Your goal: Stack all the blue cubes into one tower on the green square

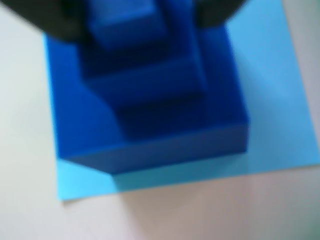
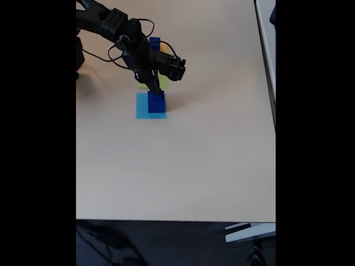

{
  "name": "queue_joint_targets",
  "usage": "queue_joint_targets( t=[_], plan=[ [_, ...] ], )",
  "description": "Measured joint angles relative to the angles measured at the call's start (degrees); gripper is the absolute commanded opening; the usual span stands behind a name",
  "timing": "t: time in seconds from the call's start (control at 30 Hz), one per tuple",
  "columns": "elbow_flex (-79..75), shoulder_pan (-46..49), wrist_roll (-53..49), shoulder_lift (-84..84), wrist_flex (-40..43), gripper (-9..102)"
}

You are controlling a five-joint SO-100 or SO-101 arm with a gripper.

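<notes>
So the blue cubes (image 1: pixel 150 105) are already a stepped tower in the wrist view: big one at the bottom, a smaller one on top of it, and an even smaller one above that, all dark blue and pretty blurry up close. Thing is, the stack sits on a light-blue paper square (image 1: pixel 270 90), not the green one. In the fixed view the tower (image 2: pixel 156 101) stands upright on that light-blue sheet. A sliver of the green square (image 2: pixel 163 83) peeks out just behind it, flat on the table.
</notes>
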Motion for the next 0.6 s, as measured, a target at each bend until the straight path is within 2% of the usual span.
queue_joint_targets(
  t=[0.6],
  plan=[
    [0.26, 0.09, 0.0, 0.09, -0.35, 13]
  ],
)
